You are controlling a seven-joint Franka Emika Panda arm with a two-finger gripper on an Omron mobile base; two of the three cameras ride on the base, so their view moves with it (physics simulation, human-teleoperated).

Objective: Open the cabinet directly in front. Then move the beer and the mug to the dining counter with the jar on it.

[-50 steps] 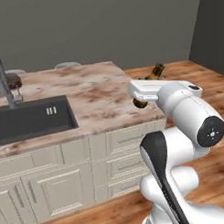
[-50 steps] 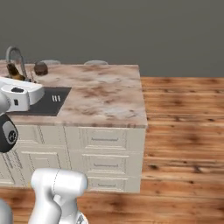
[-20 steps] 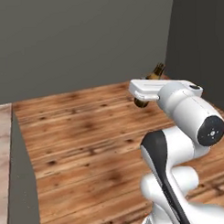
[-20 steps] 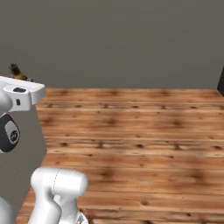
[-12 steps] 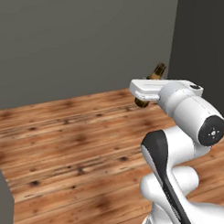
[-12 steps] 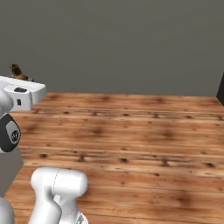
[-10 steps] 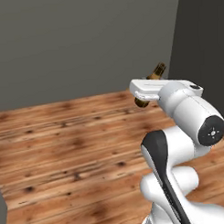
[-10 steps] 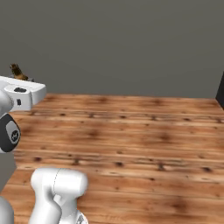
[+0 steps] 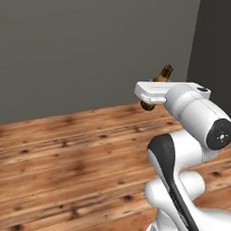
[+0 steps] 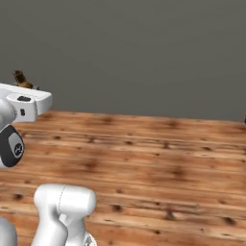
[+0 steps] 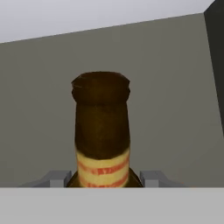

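Observation:
My gripper (image 11: pixel 104 177) is shut on the beer (image 11: pixel 102 127), a brown glass bottle with a yellowish, red-striped label; its neck rises between the two grey fingers (image 11: pixel 56 177). In the left base view the beer (image 9: pixel 163 73) pokes up at a tilt behind the white hand, and its base shows just below. The right base view has the beer's (image 10: pixel 21 78) neck above the hand at the far left. The cabinet, the mug, the dining counter and the jar are out of view.
A plank wood floor (image 9: pixel 67 152) stretches ahead to a plain grey wall (image 9: pixel 86 47). A darker wall panel (image 9: pixel 214 48) stands at the right, meeting the grey wall in a corner.
The whole scene has swung: the base has turned, and the marbled counter with its sink has slid out of view to the left. The arm holds its pose with the bottle still gripped.

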